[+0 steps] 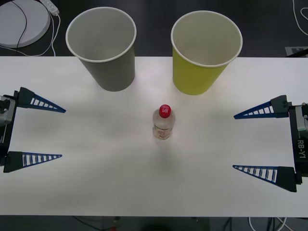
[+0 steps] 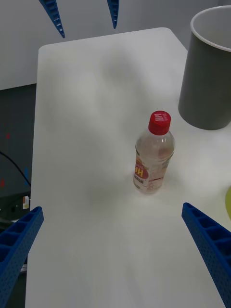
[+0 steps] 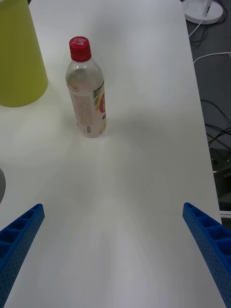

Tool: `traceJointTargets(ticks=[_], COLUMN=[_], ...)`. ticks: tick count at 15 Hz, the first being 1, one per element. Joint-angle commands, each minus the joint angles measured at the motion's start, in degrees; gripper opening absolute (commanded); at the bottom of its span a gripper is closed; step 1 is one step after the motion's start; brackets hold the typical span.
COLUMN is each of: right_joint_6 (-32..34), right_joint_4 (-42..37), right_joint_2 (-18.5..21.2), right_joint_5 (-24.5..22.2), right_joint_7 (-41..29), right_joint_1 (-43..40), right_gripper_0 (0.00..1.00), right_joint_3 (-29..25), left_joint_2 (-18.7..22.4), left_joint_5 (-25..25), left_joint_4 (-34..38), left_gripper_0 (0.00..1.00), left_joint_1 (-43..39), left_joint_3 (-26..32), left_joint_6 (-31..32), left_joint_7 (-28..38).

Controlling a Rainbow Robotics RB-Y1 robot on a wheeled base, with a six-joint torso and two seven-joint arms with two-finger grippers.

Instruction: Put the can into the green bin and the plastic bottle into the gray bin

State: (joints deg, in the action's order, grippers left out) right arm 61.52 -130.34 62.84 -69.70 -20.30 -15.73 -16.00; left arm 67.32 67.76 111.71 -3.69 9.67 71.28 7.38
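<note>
Red-capped bottle stands upright between the wide-open left gripper and right gripper, seemingly nearer the right one.

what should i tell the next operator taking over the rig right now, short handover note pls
Left gripper: open, at the table's left edge, holding nothing.
Right gripper: open, at the right edge, holding nothing.
Plastic bottle: upright mid-table, red cap on, in front of both bins, touching neither.
Gray bin: upright at the back, on the robot's left. Green bin: upright beside it, on the right. What can be seen of their insides is bare.
Done: nothing yet.
Left: bottle into the gray bin. I see no can on the table.
</note>
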Motion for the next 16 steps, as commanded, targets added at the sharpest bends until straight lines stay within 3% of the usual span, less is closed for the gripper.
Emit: traceJointTargets(ticks=[1,9,16], right_joint_6=[0.0,-5.36,-8.61], right_joint_4=[0.0,-1.14,3.43], right_joint_2=[0.0,1.14,1.14], right_joint_5=[0.0,2.55,4.66], right_joint_7=[0.0,0.97,4.04], right_joint_1=[0.0,-2.02,-5.54], right_gripper_0=[1.0,1.0,1.0], right_joint_3=[0.0,-0.79,-0.7], left_joint_2=[0.0,0.0,0.0], left_joint_5=[0.0,0.0,0.0], left_joint_4=[0.0,0.0,0.0], left_gripper_0=[1.0,1.0,1.0], left_joint_1=[0.0,0.0,0.0], left_joint_3=[0.0,0.0,0.0], left_joint_6=[0.0,0.0,0.0], left_joint_7=[0.0,0.0,0.0])
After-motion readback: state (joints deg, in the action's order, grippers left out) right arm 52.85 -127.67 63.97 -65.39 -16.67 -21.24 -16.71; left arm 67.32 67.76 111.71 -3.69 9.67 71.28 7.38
